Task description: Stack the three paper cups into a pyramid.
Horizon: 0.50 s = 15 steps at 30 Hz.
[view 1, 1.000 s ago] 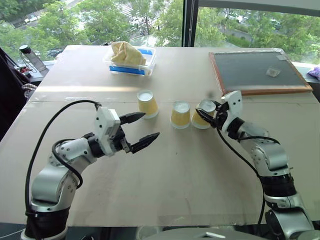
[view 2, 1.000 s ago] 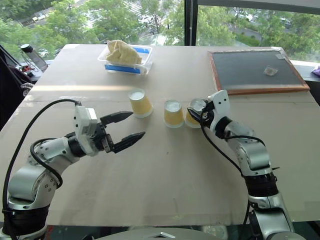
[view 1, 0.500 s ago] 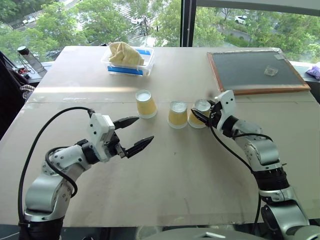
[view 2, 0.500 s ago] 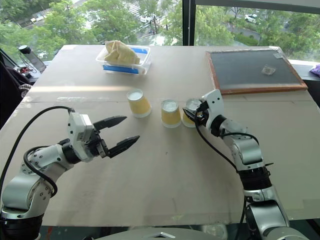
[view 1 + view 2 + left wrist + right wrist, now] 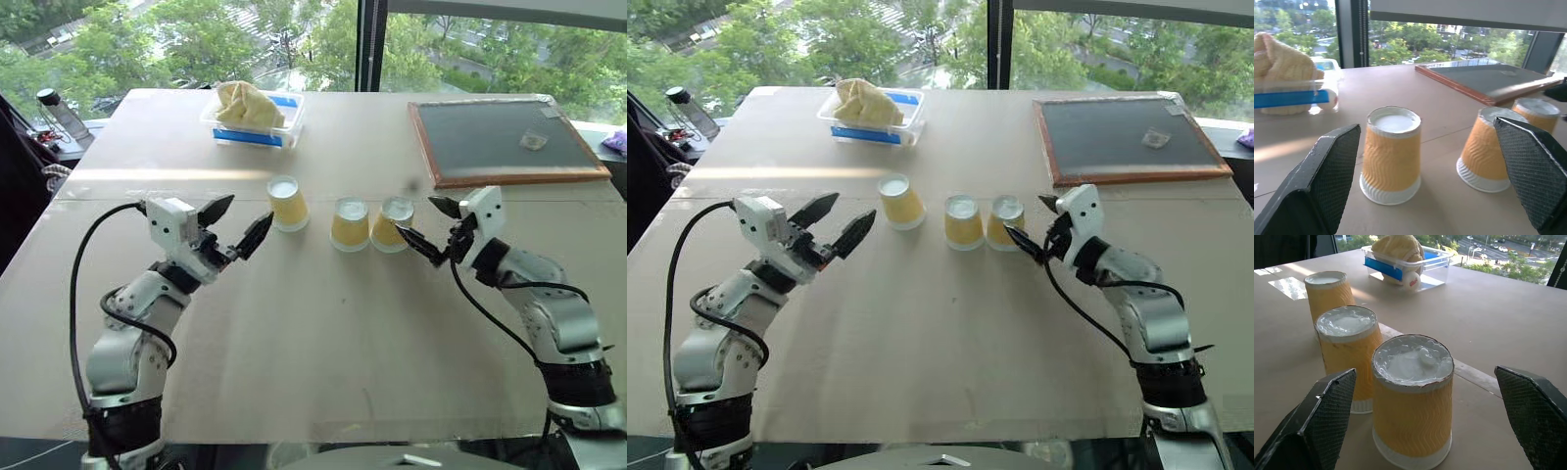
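Observation:
Three yellow paper cups stand upside down in a row on the table (image 5: 323, 333). The left cup (image 5: 287, 204) stands apart; the middle cup (image 5: 351, 224) and the right cup (image 5: 394, 224) sit close side by side. My left gripper (image 5: 243, 220) is open, just left of the left cup (image 5: 1391, 156), which shows between its fingers (image 5: 1322, 186) from a short way off. To the right of the right cup (image 5: 1413, 401), my right gripper (image 5: 421, 223) is open, its fingertips on either side of the cup without gripping it.
A clear tray (image 5: 253, 116) with a blue label and a yellow cloth sits at the far side. A dark framed board (image 5: 500, 139) lies at the far right. A black bottle (image 5: 59, 113) stands off the table's left edge.
My right gripper has opened, let go of the right cup and drawn back to the right. My left gripper has swung away to the left and now points at the left cup.

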Available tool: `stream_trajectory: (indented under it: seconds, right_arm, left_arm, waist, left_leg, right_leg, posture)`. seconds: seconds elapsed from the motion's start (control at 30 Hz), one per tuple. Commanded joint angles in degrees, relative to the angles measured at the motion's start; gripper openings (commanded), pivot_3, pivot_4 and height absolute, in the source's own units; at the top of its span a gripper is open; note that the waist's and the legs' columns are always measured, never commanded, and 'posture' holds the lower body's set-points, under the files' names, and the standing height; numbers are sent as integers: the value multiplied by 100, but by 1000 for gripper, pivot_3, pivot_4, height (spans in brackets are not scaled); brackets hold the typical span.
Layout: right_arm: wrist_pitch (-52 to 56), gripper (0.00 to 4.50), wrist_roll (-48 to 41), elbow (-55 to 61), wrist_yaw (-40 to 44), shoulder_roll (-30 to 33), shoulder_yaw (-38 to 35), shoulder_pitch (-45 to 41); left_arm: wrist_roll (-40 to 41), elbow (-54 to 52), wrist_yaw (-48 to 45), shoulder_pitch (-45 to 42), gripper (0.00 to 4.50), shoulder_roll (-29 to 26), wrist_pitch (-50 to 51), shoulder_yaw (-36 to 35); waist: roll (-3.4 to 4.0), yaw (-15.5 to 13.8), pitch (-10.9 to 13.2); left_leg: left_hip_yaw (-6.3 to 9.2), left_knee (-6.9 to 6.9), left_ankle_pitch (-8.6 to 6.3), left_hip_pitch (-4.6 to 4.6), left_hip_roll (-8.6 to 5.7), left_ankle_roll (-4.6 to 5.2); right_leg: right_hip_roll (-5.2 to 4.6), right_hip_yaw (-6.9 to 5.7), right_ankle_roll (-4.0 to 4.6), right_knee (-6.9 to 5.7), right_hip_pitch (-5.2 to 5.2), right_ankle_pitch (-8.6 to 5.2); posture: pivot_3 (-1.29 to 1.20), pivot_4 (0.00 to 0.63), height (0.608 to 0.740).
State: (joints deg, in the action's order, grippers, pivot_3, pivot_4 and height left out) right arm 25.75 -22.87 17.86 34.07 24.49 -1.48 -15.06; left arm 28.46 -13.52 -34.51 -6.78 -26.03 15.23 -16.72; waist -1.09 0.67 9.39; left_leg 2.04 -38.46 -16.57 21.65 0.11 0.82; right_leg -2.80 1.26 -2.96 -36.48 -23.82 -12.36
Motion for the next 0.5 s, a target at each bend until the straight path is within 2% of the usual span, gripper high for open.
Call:
stream_trajectory:
  seconds: [0.03,0.2,0.5]
  right_arm:
    - [158,4476,-545,770,116,161,-467,168]
    - [375,4476,-1568,1719,445,409,-842,540]
    - [277,4476,-1963,2331,356,408,-706,947]
  left_arm:
    - [-447,722,-55,-429,4500,113,-690,263]
    - [-1017,2183,-240,-1256,4500,243,-1478,698]
    - [-1546,4460,-375,-2602,4500,659,-2696,1047]
  waist:
    - [-4,12,-2]
    - [-6,-30,-3]
    - [-12,-31,-7]
  left_leg:
    - [-3,0,0,-2,1,0]
    - [4,-1,0,2,-1,0]
    - [7,-6,0,7,-3,1]
  right_leg:
    - [1,2,0,-1,0,0]
    - [3,-5,0,1,1,0]
    - [0,-11,-1,3,3,0]
  posture:
    - [0,150,740]
    - [0,150,740]
    - [0,150,740]
